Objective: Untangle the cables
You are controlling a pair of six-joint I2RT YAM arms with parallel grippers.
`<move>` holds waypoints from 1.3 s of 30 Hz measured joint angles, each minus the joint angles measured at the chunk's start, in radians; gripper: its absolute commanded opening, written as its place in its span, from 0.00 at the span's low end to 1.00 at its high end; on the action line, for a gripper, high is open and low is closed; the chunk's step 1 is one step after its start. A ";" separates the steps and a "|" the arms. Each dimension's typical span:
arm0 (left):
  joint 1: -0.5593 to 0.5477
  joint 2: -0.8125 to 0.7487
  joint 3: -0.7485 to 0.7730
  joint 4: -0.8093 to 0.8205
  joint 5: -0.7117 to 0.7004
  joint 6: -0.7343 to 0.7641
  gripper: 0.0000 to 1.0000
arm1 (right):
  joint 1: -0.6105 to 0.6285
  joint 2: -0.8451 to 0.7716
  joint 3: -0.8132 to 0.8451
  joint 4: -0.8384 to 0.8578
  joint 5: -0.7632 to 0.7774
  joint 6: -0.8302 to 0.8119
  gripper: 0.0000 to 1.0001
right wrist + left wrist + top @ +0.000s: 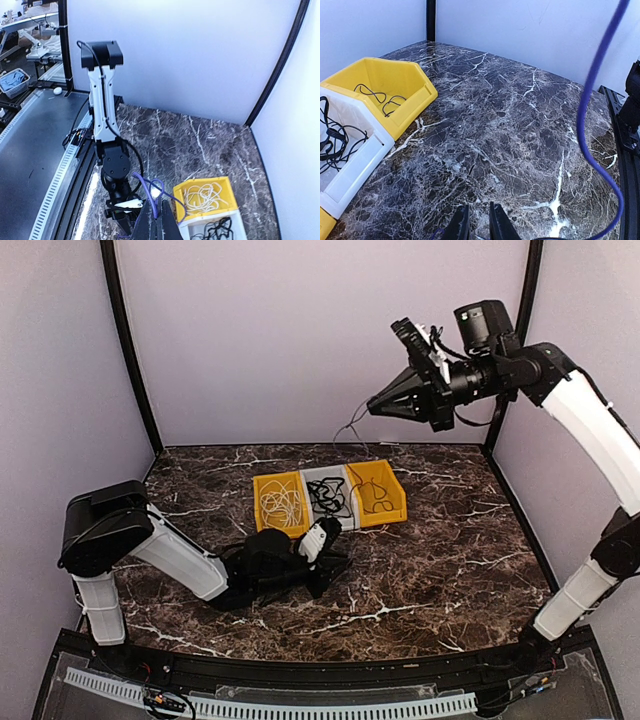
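Observation:
A white cable lies in the left yellow bin, a black cable in the white middle bin, and a dark brownish cable in the right yellow bin. My right gripper is raised high over the back of the table, shut on a thin purple cable that hangs down toward the left arm. My left gripper is low over the table in front of the bins. Its jaws are nearly closed, and the purple cable shows on both sides of its fingers.
The dark marble table is enclosed by pale walls with black corner posts. The left arm lies across the front left. A black rail runs along the table's near edge.

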 measured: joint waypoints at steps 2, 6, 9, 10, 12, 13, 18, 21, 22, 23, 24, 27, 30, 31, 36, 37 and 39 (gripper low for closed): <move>0.000 0.004 0.000 0.000 0.000 0.000 0.15 | -0.043 -0.020 0.049 0.002 -0.041 0.016 0.00; 0.000 0.005 0.000 0.000 0.000 -0.001 0.14 | -0.114 -0.071 0.097 0.037 -0.087 0.061 0.00; 0.000 0.005 -0.005 -0.002 0.002 -0.003 0.14 | -0.160 -0.091 0.152 0.062 -0.110 0.101 0.00; 0.000 0.005 -0.008 -0.002 0.002 -0.005 0.14 | -0.171 -0.092 0.173 0.070 -0.116 0.111 0.00; 0.000 0.005 -0.018 -0.007 0.002 -0.009 0.14 | -0.197 -0.090 0.233 0.084 -0.126 0.136 0.00; 0.000 0.005 -0.024 -0.010 0.002 -0.010 0.14 | -0.212 -0.089 0.265 0.088 -0.128 0.147 0.00; 0.000 0.004 -0.061 -0.029 -0.005 -0.016 0.14 | -0.304 -0.091 0.388 0.165 -0.131 0.216 0.00; 0.000 0.000 -0.072 -0.051 -0.011 -0.016 0.14 | -0.317 -0.100 0.379 0.206 -0.116 0.236 0.00; 0.000 -0.005 -0.076 -0.055 -0.013 -0.016 0.15 | -0.317 -0.103 0.362 0.219 -0.111 0.241 0.00; 0.000 -0.014 -0.080 -0.056 -0.014 -0.017 0.17 | -0.317 -0.107 0.335 0.234 -0.103 0.246 0.00; 0.000 -0.026 -0.086 -0.059 -0.016 -0.017 0.23 | -0.317 -0.109 0.310 0.242 -0.095 0.251 0.00; 0.000 -0.090 -0.106 -0.065 -0.020 -0.030 0.41 | -0.322 -0.108 0.214 0.270 -0.063 0.267 0.00; 0.000 -0.171 -0.135 -0.048 -0.033 -0.058 0.58 | -0.325 -0.093 0.146 0.288 -0.045 0.288 0.00; 0.000 -0.192 -0.142 -0.040 -0.037 -0.059 0.59 | -0.325 -0.090 0.126 0.296 -0.045 0.298 0.00; 0.000 -0.250 -0.129 0.016 -0.049 -0.069 0.63 | -0.327 -0.089 0.055 0.357 -0.067 0.350 0.00; 0.000 -0.248 -0.114 0.018 -0.048 -0.068 0.63 | -0.328 -0.089 0.040 0.374 -0.072 0.362 0.00; 0.000 -0.234 -0.061 0.019 -0.049 -0.063 0.63 | -0.328 -0.090 0.014 0.396 -0.085 0.377 0.00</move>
